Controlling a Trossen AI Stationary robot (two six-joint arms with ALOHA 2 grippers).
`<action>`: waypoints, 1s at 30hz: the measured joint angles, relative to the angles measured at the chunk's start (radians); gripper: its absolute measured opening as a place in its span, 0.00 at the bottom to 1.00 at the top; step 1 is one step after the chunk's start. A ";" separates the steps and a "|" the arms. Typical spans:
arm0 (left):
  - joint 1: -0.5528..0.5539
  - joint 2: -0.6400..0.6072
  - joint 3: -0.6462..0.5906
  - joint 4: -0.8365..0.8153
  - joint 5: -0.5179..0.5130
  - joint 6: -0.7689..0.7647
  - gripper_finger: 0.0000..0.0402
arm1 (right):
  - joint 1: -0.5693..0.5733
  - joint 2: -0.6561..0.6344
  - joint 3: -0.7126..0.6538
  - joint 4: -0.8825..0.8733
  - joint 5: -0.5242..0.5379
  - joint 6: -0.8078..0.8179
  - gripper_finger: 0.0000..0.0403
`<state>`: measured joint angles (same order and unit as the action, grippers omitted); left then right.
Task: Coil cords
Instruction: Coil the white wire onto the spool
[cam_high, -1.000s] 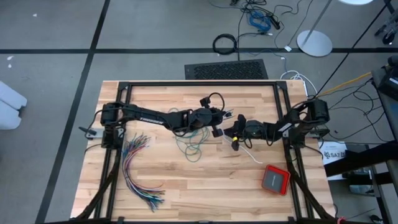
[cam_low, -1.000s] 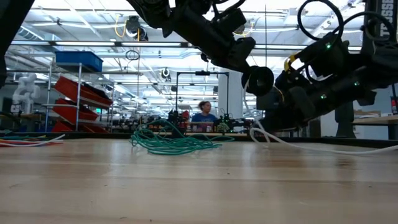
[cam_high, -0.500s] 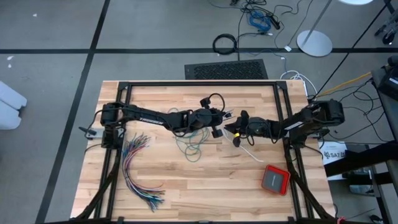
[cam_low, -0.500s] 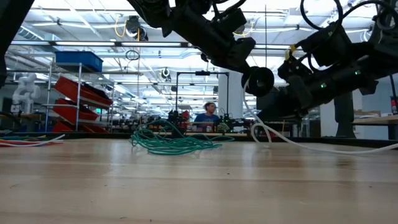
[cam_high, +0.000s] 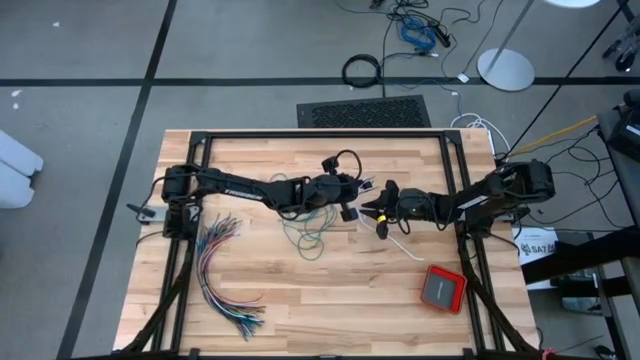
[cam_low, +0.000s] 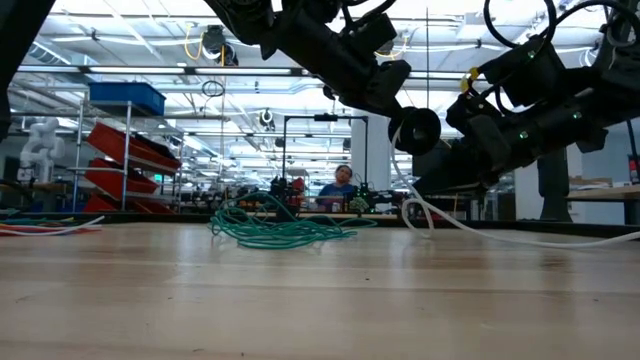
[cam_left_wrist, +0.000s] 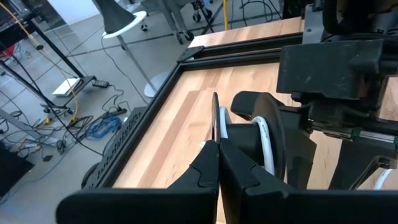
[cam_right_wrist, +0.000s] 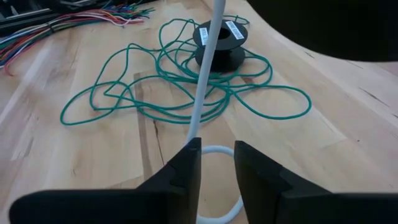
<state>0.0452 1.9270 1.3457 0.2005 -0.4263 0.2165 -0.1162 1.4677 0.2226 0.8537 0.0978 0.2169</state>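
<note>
My left gripper (cam_high: 356, 197) is shut on a black spool (cam_low: 415, 130) held above the table's middle. A white cord (cam_low: 480, 232) is wound on the spool's hub (cam_left_wrist: 260, 134), drops to the table and trails toward the right edge (cam_high: 408, 248). My right gripper (cam_high: 379, 213) hovers just right of the spool, open, with the white cord (cam_right_wrist: 208, 68) running up beyond its fingertips. The teal-green cord (cam_high: 308, 237) lies in a loose tangle on the table, around a second black spool (cam_right_wrist: 217, 43). A coiled black cord lies on the floor beyond the table's far edge. My left gripper (cam_left_wrist: 217, 146) pinches the thin edge of the spool's near flange (cam_left_wrist: 214, 115) between its two fingertips. The spool is lifted clear of the table, its axis about level. My right gripper (cam_right_wrist: 216, 149) has the white cord passing behind the tip of one finger (cam_right_wrist: 189, 158). The other finger stands apart from it. The cord runs taut up toward the spool, and a slack loop (cam_right_wrist: 217, 152) lies on the table below.
A fanned bundle of many-coloured wires (cam_high: 225, 275) lies near the left front. A red box (cam_high: 443, 288) sits at the right front. A black frame (cam_high: 320, 135) borders the table. A person (cam_low: 340, 185) is far behind the table.
My right gripper has risen a little beside the spool, leaving the white cord about where it was. The left gripper and the spool have kept still.
</note>
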 joint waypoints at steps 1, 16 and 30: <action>0.000 0.000 0.000 0.000 0.000 0.000 0.00 | 0.000 0.000 0.000 -0.002 0.000 0.000 0.21; -0.001 0.000 0.000 0.000 0.005 0.000 0.00 | 0.000 -0.170 -0.001 -0.139 -0.020 -0.015 0.21; -0.005 0.000 0.000 0.052 0.046 -0.028 0.00 | 0.007 -0.037 -0.001 -0.005 -0.046 0.004 0.21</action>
<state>0.0402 1.9270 1.3457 0.2529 -0.3802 0.1886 -0.1093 1.4311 0.2218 0.8483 0.0521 0.2211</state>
